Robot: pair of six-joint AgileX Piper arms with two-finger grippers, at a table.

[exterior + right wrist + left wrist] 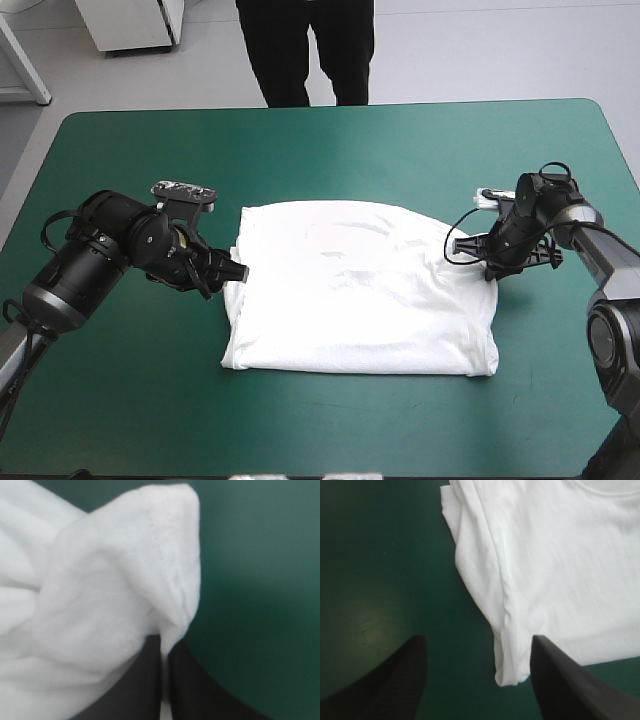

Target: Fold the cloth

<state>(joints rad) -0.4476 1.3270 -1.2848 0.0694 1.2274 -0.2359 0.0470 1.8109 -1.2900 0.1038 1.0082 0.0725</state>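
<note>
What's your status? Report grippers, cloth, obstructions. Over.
Left gripper open at the T-shirt's left edge. Right gripper shut on its right edge. T-shirt lying flat. No obstruction seen.

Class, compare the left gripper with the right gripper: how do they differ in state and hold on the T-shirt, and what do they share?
The left gripper is open, fingers apart; the right gripper is shut on the T-shirt. The left grips nothing, the cloth's edge lying well below its fingers; the right pinches a raised fold. Both are at the T-shirt's edges.
</note>
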